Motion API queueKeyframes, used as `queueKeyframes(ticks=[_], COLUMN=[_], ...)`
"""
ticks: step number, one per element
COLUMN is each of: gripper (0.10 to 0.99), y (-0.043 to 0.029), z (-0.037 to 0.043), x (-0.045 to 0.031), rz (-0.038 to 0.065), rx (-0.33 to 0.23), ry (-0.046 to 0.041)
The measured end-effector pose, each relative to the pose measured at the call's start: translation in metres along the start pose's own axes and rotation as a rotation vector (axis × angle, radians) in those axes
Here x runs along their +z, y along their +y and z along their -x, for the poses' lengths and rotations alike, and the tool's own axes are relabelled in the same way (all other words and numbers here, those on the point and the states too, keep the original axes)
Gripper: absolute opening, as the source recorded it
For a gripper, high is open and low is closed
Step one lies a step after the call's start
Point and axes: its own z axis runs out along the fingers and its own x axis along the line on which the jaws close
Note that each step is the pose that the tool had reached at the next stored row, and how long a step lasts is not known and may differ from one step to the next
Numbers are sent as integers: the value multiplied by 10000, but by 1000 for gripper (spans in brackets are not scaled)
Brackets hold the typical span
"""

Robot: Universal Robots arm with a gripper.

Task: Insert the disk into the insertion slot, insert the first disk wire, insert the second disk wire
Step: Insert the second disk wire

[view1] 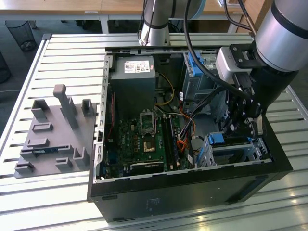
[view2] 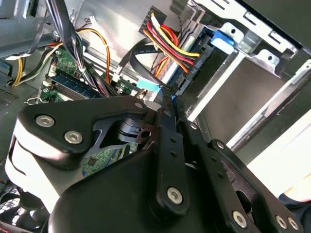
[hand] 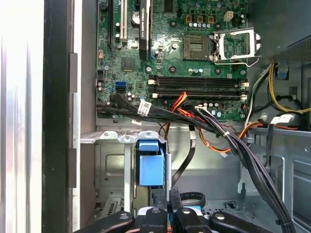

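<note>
the gripper is lowered into the open computer case, at roughly 4 o'clock in the exterior view, just above the insertion slot. in the second wrist view the two black fingers lie pressed together with almost no gap; they appear clenched on a small light-blue connector at the end of a flat black cable, though the contact itself is partly hidden.

the light-blue connector sits just beside a black connector carrying red, yellow and black wires, which is seated against the edge of the drive cage. a bright blue tab projects from the cage at about 1 o'clock in that view. the disk body cannot be made out clearly inside the cage.

in the first wrist view, a blue latch piece stands above the fingertips, and the motherboard lies at 12 o'clock. a bundle of black cables crosses toward 5 o'clock.

a grey fixture block rests on the slatted table at 9 o'clock in the exterior view, right beside the case.
</note>
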Motion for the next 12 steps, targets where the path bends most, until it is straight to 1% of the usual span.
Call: queueKeyframes(ticks=[3, 12], gripper=[149, 149], y=[-3, -46], z=[-34, -37], x=[1, 11], rz=[0, 0], rx=[-1, 1], ry=[1, 1])
